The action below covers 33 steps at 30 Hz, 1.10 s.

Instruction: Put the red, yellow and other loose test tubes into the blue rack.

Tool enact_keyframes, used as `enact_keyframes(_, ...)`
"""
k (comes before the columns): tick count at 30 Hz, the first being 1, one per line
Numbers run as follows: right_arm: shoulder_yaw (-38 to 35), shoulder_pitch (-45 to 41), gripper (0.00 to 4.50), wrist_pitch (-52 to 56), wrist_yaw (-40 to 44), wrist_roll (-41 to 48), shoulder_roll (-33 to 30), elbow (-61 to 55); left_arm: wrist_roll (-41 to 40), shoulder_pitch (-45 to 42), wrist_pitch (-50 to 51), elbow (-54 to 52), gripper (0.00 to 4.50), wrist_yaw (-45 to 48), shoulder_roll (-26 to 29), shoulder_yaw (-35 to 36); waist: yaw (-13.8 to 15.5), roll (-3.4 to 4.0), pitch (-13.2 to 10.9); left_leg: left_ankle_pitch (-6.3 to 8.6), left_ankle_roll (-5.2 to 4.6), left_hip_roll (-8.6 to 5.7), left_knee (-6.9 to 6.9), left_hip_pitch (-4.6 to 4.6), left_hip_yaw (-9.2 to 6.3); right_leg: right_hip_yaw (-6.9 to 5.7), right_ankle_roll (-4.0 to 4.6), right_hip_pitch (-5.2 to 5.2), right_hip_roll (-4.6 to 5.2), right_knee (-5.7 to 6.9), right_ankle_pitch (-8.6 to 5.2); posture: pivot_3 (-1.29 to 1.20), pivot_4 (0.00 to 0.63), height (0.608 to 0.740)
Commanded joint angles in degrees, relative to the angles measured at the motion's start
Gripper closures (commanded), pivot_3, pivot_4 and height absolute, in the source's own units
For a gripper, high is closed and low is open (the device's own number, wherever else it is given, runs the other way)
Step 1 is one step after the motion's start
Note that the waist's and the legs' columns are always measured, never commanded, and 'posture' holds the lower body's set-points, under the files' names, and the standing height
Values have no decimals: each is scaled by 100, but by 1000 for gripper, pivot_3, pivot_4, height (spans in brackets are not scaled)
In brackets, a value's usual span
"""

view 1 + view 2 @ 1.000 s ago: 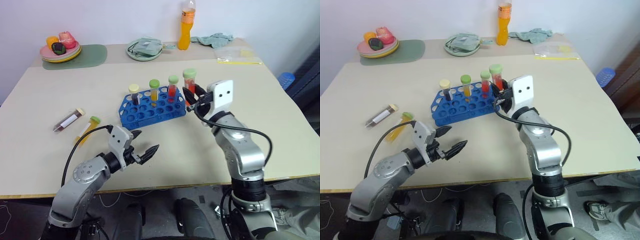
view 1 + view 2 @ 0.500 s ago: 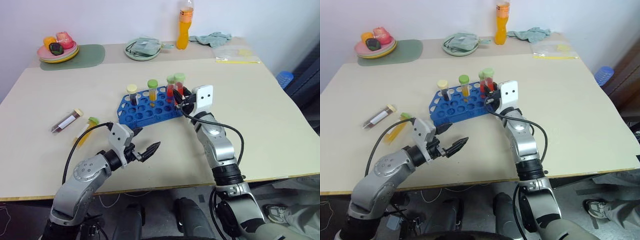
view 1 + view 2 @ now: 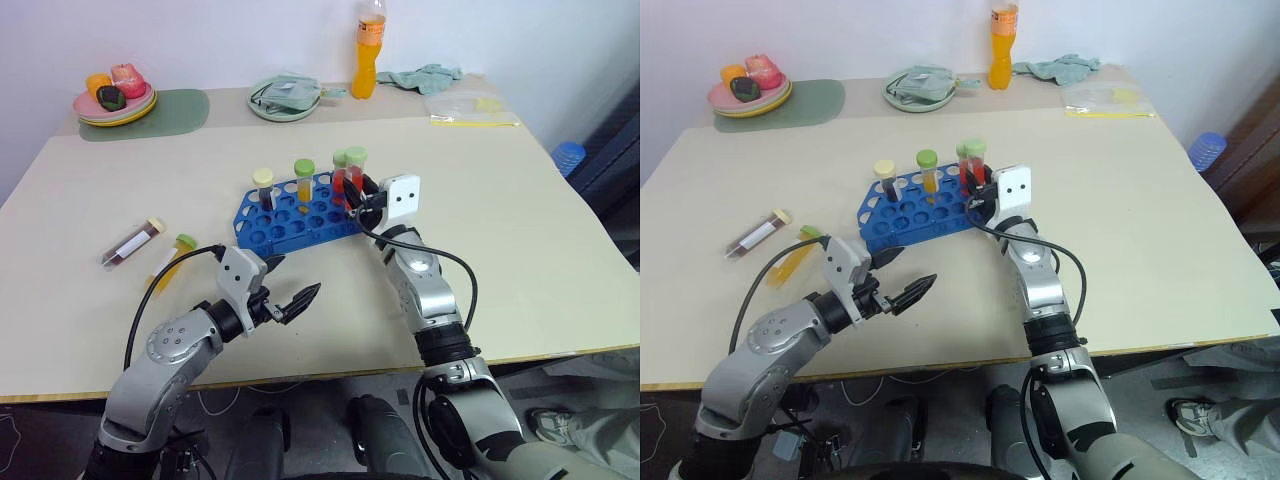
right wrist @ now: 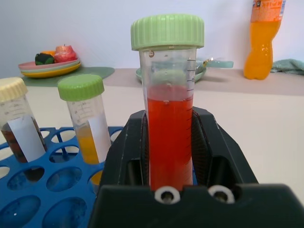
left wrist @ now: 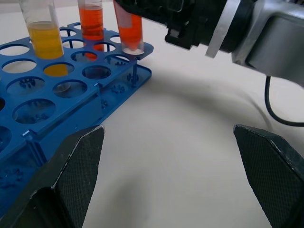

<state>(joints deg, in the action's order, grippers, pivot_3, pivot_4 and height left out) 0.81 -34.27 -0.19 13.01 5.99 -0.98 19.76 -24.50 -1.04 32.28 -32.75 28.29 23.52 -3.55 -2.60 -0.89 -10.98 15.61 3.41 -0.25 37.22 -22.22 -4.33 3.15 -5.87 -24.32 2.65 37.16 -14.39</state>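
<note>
1. Red tube (image 4: 169,137) with a green cap stands upright in the right gripper (image 3: 362,195), squeezed tight, its bottom entering a corner hole of the blue rack (image 3: 290,222).
2. Two loose tubes (image 3: 135,242) lie apart on the table (image 3: 520,220), waiting.
3. The left gripper (image 3: 285,290) hovers with jaws wide, holding nothing, ready.

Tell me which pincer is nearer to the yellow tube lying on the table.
The left pincer. It hovers open just right of the yellow tube. The right pincer is farther, at the blue rack, shut on a red tube.
</note>
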Motion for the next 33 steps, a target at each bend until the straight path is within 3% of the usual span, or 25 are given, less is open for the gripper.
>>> enact_keyframes(1,-70,-198,3765,-273,-1,89,115,111,-93,-96,-16,-143,0,33,28,85,0,0,0,0,0,0,1,0,0,0,0,0,0,0,0,0,150,740)
enact_keyframes(5,-81,-172,3765,-344,102,169,181,171,-75,-138,-26,-116,0,23,34,102,-8,0,0,0,0,0,1,2,0,0,0,0,0,3,0,0,150,740)
enact_keyframes(12,-108,-173,156,-409,76,174,170,-79,-95,-216,179,-104,0,-236,114,492,0,1,-1,0,0,1,0,2,-1,0,0,0,0,3,0,0,150,740)
enact_keyframes(16,-105,-147,67,-241,189,224,10,-514,-504,-544,979,-109,0,-438,538,1414,1,2,-1,0,0,1,0,1,-2,-1,0,-1,0,3,0,0,150,740)
enact_keyframes(18,-153,-96,67,-61,295,275,-191,-836,-572,-911,1871,-79,0,-499,1239,1843,3,0,-3,0,0,0,2,-2,-7,-4,0,-2,-1,5,0,0,150,740)
enact_keyframes(22,-139,64,67,261,699,373,-645,-1318,-603,-1761,3342,732,0,-348,2535,2001,8,2,-4,0,0,-3,2,-6,-12,-11,-1,-1,0,0,-1,0,150,740)
enact_keyframes(24,-11,247,67,549,1322,518,-1091,-1698,-731,-2644,4492,1647,0,34,3306,1524,8,-3,-6,0,0,-4,2,-7,-17,-17,-1,-1,0,2,-1,0,150,740)
enact_keyframes(26,186,442,67,875,1966,706,-1516,-2095,-769,-3403,4915,2302,0,503,3779,820,-12,-3,-8,0,-1,-5,0,-10,-18,-20,-3,-1,-3,-2,-3,0,150,740)
enact_keyframes(28,319,551,67,1096,2300,819,-1732,-2353,-761,-3850,5049,2681,0,800,3958,352,-19,-1,-9,0,-1,-6,-5,-6,-12,-15,-6,-1,1,-3,-6,0,150,740)
enact_keyframes(33,808,1123,67,1872,3526,1352,-2577,-3533,197,-5238,4523,4116,0,1779,4007,-1891,-13,0,-10,0,0,-3,-6,-8,-16,-18,0,-5,-6,2,-12,0,150,740)
